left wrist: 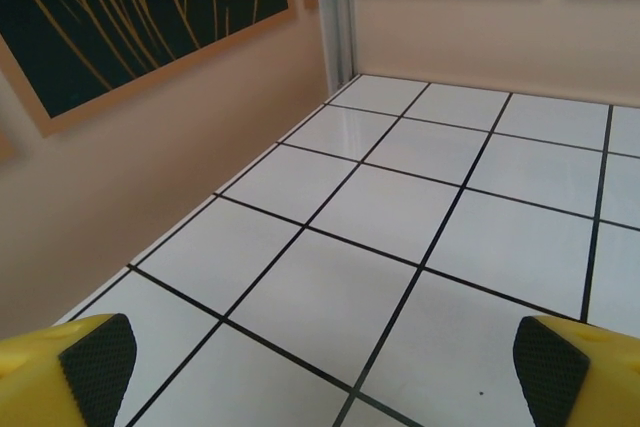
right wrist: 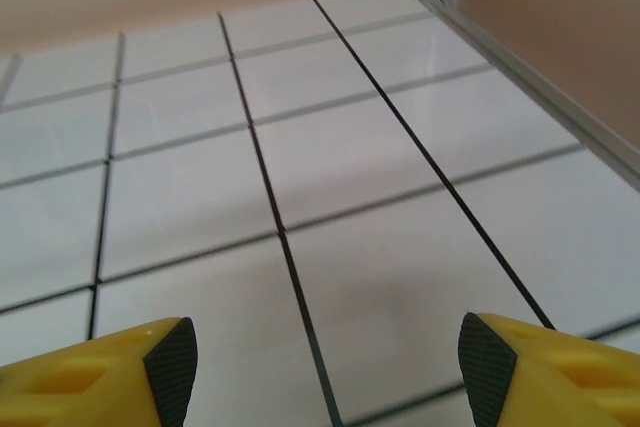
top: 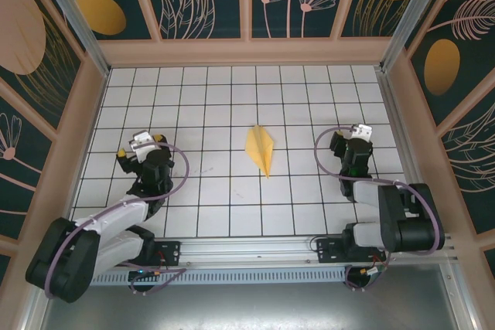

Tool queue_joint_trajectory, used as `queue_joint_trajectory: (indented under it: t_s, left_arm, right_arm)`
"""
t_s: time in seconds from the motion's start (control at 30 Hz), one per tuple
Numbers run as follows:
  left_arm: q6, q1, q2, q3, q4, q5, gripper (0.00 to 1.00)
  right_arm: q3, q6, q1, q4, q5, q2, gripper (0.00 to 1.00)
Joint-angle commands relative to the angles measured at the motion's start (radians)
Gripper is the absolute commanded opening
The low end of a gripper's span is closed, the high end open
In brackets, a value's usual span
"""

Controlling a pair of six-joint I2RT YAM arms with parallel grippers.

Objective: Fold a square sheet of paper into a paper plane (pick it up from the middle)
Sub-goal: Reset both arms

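Yellow fingers of my left claw (left wrist: 320,367) and right claw (right wrist: 325,362) stand wide apart, both empty. At frame centre between them, the paper plane (top: 261,150) lies flat, long axis up-down, tip toward the bottom. The right claw looks slightly nearer.

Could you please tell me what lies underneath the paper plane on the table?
The paper plane lies on the white gridded table. Only tiles and black lines show around it; the patch directly beneath is hidden by the paper.
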Motion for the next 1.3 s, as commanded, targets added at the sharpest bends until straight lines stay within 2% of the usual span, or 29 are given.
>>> queue_joint_trajectory:
  t_s: [0.0,0.07,0.13,0.23,0.3,0.47,0.53,0.57,0.63,0.67,0.7,0.73,0.77,0.8,0.83,0.87,0.93,0.97,1.27]
  left_arm:
    - [0.109,0.041,0.041,-0.064,0.319,0.099,0.99]
    - [0.099,0.090,0.075,-0.094,0.410,0.174,0.99]
    - [0.095,0.112,0.093,-0.088,0.421,0.213,0.99]
    - [0.082,0.160,0.126,-0.103,0.518,0.285,0.99]
    - [0.099,0.180,0.146,-0.088,0.516,0.313,0.99]
    - [0.134,0.213,0.217,-0.066,0.590,0.386,0.99]
    - [0.146,0.229,0.252,-0.054,0.620,0.422,0.99]
    - [0.154,0.240,0.284,-0.053,0.656,0.454,0.99]
    - [0.156,0.251,0.382,-0.060,0.782,0.466,0.99]
    - [0.158,0.252,0.398,-0.054,0.805,0.466,0.99]
    - [0.141,0.263,0.364,-0.042,0.711,0.487,0.99]
    - [0.124,0.283,0.359,-0.045,0.701,0.517,0.99]
    - [0.093,0.307,0.397,-0.061,0.754,0.535,0.99]
    - [0.089,0.324,0.467,-0.074,0.882,0.547,0.99]
    - [0.090,0.326,0.462,-0.065,0.854,0.556,0.99]
    - [0.074,0.328,0.410,-0.021,0.679,0.569,0.99]
    - [0.063,0.345,0.454,0.006,0.707,0.566,0.99]
    - [0.054,0.351,0.431,0.008,0.653,0.578,0.99]
    - [0.061,0.350,0.432,0.002,0.676,0.578,0.99]
  right_arm:
    - [0.004,-0.070,-0.015,0.215,-0.116,0.035,0.72]
    - [-0.004,-0.083,-0.020,0.222,-0.163,0.031,0.72]
    - [-0.016,-0.086,-0.027,0.243,-0.182,0.024,0.72]
    - [-0.086,-0.094,-0.036,0.444,-0.183,0.091,0.73]
    - [-0.091,-0.093,-0.039,0.519,-0.181,0.167,0.74]
    - [-0.029,-0.068,-0.064,0.421,-0.206,0.192,0.75]
    - [-0.024,-0.052,-0.070,0.415,-0.190,0.194,0.79]
    - [-0.023,-0.046,-0.078,0.415,-0.196,0.195,0.89]
    - [-0.023,-0.045,-0.079,0.413,-0.197,0.194,0.99]
    - [-0.023,-0.046,-0.079,0.413,-0.196,0.194,0.99]
    - [-0.022,-0.046,-0.078,0.412,-0.195,0.194,0.99]
    - [-0.023,-0.047,-0.079,0.412,-0.194,0.194,0.99]
    - [-0.023,-0.046,-0.078,0.413,-0.194,0.194,0.99]
    - [-0.023,-0.047,-0.079,0.413,-0.193,0.194,0.99]
    - [-0.023,-0.047,-0.078,0.413,-0.193,0.193,0.99]
    - [-0.024,-0.047,-0.078,0.414,-0.193,0.194,0.99]
    - [-0.024,-0.046,-0.078,0.413,-0.196,0.194,0.99]
    - [-0.022,-0.046,-0.079,0.409,-0.198,0.193,0.99]
    - [-0.019,-0.051,-0.078,0.405,-0.205,0.194,0.99]
